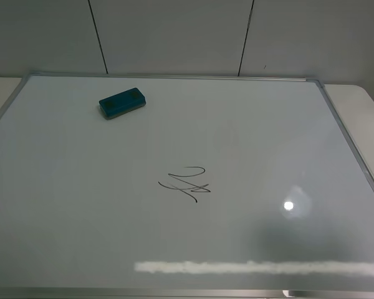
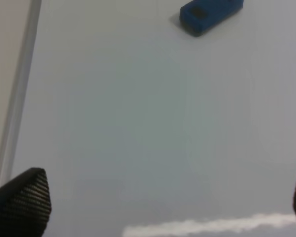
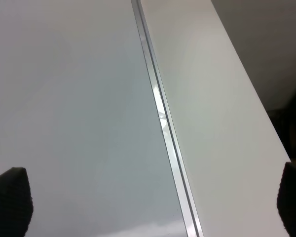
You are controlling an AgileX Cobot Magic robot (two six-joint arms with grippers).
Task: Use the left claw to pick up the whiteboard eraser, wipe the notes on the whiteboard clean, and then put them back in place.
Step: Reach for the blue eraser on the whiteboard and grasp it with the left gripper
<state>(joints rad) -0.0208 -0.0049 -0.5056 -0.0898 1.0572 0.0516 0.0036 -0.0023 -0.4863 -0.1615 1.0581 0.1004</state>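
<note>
Teal against all that glossy white, the whiteboard eraser (image 1: 122, 103) lies felt-side down near the far left corner of the whiteboard (image 1: 75, 212), set at a slant to the silver frame. The notes (image 1: 187, 182), a thin black scribble, sit untouched near the middle of the board, well apart from the eraser.

I judge the task to be at its very first step, the reach for the eraser. Nothing is picked up and nothing wiped. Neither arm shows in the high view at all.

From the left wrist camera, the left tool (image 2: 160, 202) hangs above bare board with its jaws spread wide. One ribbed black fingertip (image 2: 22, 200) shows at one edge and only a sliver of the other at the opposite edge. It holds nothing and touches nothing, and the eraser (image 2: 210, 15) lies well ahead of it.

The next move, as I see it, calls for carrying that tool forward over the eraser, turning to match its slant, coming down with a finger on each long side, then closing.

The right tool (image 3: 150, 200) is likewise spread and empty, hovering over the board's right frame beside the white table (image 3: 212, 98).
</note>
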